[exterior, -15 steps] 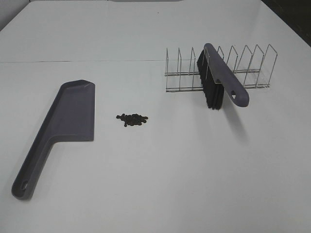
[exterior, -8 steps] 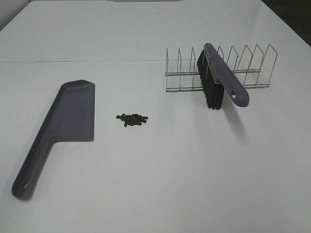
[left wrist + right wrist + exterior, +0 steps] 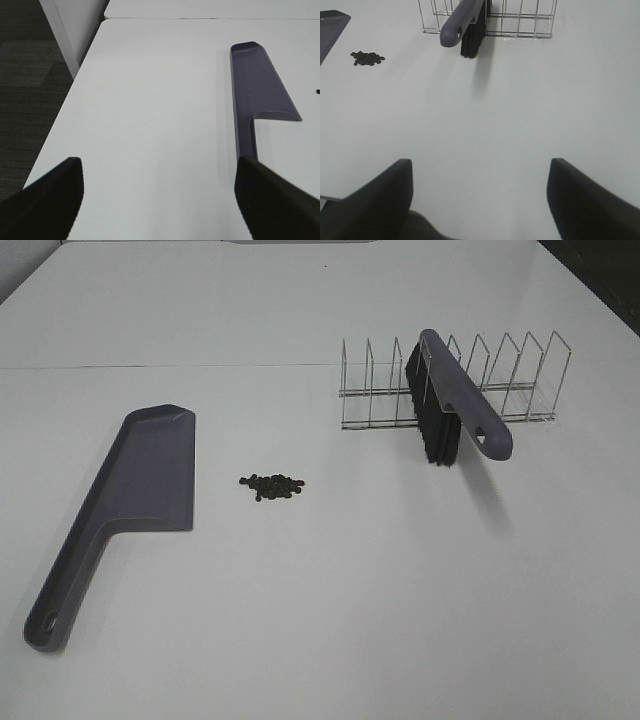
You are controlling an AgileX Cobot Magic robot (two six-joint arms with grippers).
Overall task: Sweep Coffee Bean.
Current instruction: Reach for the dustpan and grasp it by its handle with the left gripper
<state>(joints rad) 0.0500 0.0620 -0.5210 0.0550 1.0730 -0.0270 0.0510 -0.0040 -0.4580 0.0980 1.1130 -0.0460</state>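
Starting closest to me, my left gripper (image 3: 158, 164) has its jaws spread wide with only bare table (image 3: 350, 640) between them. My right gripper (image 3: 480, 162) is the same, wide and holding nothing. Neither arm shows in the high camera. Checking that camera against its two pictures from the last second, I find nothing on the table has moved. Dustpan, beans and brush sit exactly where they were. I read this as the very start: no tool is picked up and the sweeping has not begun. My guess is that the right arm should go for the brush and the left for the dustpan.

The dustpan (image 3: 150, 470) lies flat on the left, its long handle pointing back toward me and one long straight side turned to the beans. In the left wrist view it lies ahead of the gripper, not between the jaws.

The coffee beans (image 3: 272, 485) sit near that side of the pan without touching it, roughly mid-table. They form a small, tight, slightly stretched heap of tiny dark oval pellets, with a few strays at the rim. The heap is far smaller than the pan.

Farthest off, the brush (image 3: 455, 400) stands in a wire rack (image 3: 520, 380). Its black bristles point down and its grey handle slopes out over the rack's front toward my side.
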